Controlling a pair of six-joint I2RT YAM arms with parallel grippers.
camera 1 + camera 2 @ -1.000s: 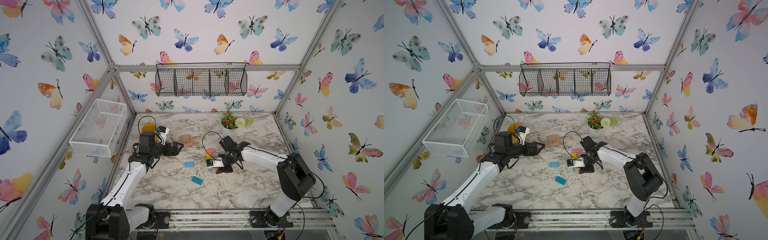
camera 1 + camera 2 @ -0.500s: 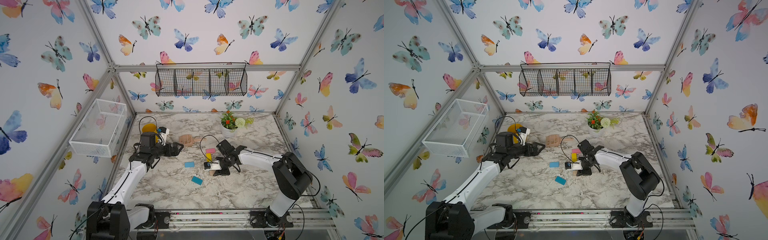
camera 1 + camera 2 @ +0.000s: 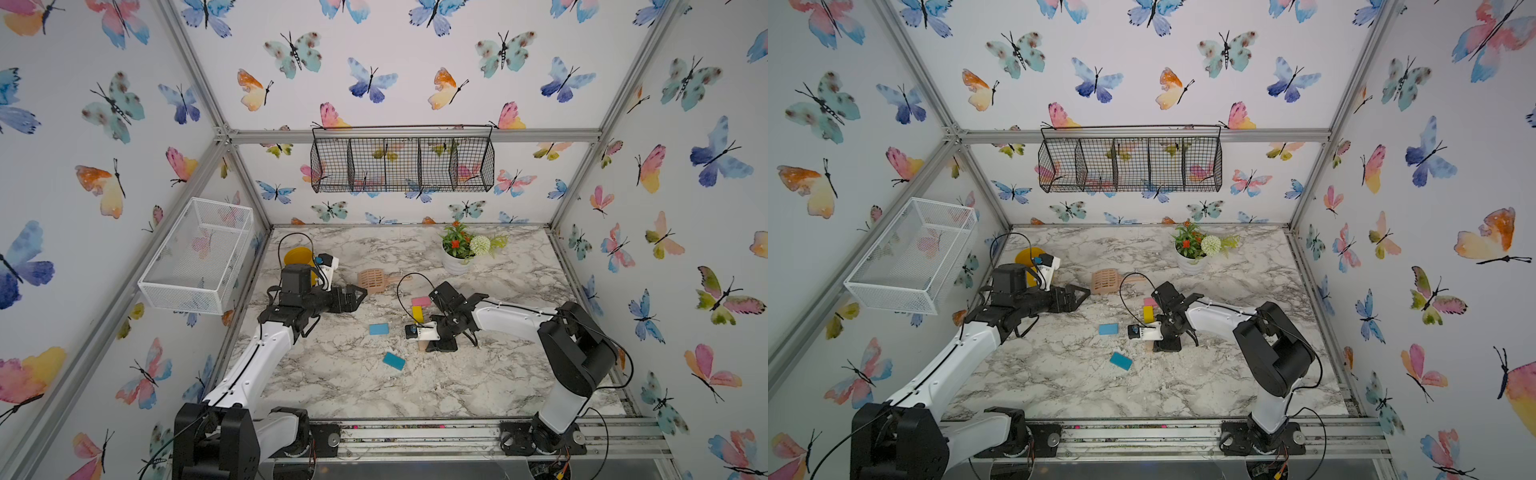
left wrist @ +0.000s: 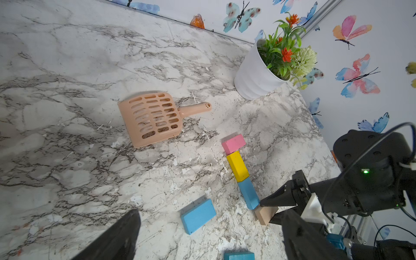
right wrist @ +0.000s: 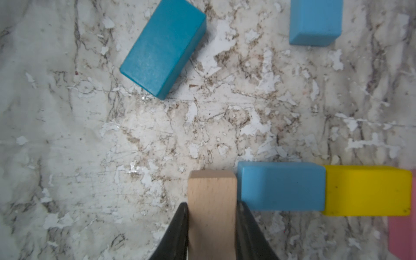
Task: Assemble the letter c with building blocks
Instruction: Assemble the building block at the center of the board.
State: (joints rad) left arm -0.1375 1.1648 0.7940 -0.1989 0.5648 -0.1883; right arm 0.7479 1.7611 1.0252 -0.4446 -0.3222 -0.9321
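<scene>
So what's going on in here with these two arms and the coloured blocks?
The right gripper is shut on the tan block, holding it at the end of a row: pink block, yellow block, light blue block, apparently the letter's spine. A second light blue block and a teal block lie loose nearby. The left gripper hangs open near the peach scoop, holding nothing.

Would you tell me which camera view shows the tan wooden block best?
The right wrist view: the tan wooden block fills the foreground, held by the right gripper, next to a light blue block. The left wrist view shows one end; in both top views only a sliver shows beneath the gripper.
</scene>
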